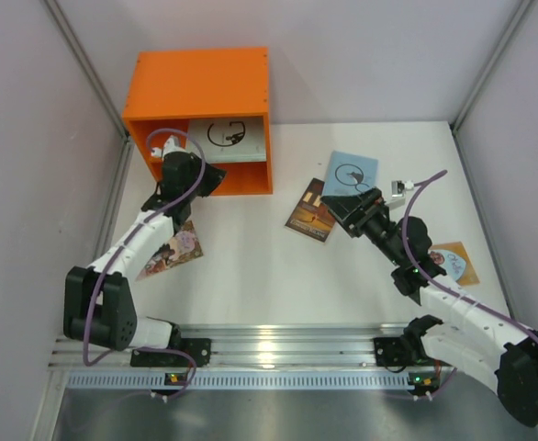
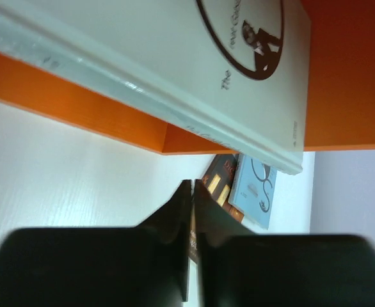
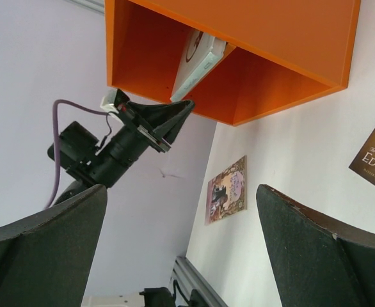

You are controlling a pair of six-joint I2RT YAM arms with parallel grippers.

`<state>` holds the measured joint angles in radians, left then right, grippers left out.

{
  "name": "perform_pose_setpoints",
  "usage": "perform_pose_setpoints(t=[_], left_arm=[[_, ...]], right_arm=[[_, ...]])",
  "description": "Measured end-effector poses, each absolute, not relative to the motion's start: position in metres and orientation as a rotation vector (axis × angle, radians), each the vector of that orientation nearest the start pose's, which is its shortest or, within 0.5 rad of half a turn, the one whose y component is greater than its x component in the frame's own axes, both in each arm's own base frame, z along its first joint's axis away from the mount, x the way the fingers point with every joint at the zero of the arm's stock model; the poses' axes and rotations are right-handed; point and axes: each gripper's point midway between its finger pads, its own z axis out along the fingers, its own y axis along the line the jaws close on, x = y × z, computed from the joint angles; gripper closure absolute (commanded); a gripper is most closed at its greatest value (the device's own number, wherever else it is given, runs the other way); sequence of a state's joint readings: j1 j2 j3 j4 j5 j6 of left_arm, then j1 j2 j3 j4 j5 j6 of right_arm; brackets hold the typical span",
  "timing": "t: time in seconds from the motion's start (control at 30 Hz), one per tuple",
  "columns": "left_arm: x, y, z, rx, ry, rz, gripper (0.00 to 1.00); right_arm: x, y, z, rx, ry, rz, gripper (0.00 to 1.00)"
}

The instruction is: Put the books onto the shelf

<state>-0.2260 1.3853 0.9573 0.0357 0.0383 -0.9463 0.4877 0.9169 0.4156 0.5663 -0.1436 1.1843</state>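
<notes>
I get bright, even overhead light: glare on the rail [image 1: 269,344], soft shadow inside the shelf [image 1: 196,87], left wrist's near fingers [image 2: 171,256] blurred.

The overhead camera looks down on the whole white table [image 1: 251,266]. Both low wrist cameras face the bright orange boxy shelf [image 1: 200,83].

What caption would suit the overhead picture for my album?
Shut left claw before the bright orange boxy shelf, a pale ring-logo hardback inside.
</notes>
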Motion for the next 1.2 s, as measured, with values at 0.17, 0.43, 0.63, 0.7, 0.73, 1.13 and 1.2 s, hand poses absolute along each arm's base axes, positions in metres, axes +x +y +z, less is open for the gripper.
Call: perform_pose_setpoints(t=[0.17,0.43,0.63,0.7,0.73,1.13,1.2], left_arm=[[0.426,-0.137,0.234,-0.519,1.930,-0.698,1.00],[0.438,-0.151,0.236,-0.360,1.946,-0.586,1.00],[0.442,-0.154,0.219,-0.329,1.985,-0.535,1.00],[0.444,-0.154,0.218,-0.328,1.985,-0.524,1.00],[0.444,-0.154,0.218,-0.326,1.985,-0.517,1.00],[0.448,-0.157,0.216,-0.317,1.979,-0.488,1.00],[0.449,-0.158,0.216,-0.315,1.973,-0.485,1.00]], right_arm=[[0.276,0.218,0.255,0.446,1.638,1.402,0.00],[0.277,0.218,0.254,0.441,1.648,1.385,0.00],[0.280,0.217,0.260,0.434,1.637,1.373,0.00],[0.280,0.217,0.259,0.435,1.640,1.371,0.00],[0.280,0.218,0.258,0.435,1.643,1.370,0.00],[0.282,0.218,0.257,0.427,1.648,1.359,0.00],[0.282,0.218,0.256,0.426,1.650,1.356,0.00]])
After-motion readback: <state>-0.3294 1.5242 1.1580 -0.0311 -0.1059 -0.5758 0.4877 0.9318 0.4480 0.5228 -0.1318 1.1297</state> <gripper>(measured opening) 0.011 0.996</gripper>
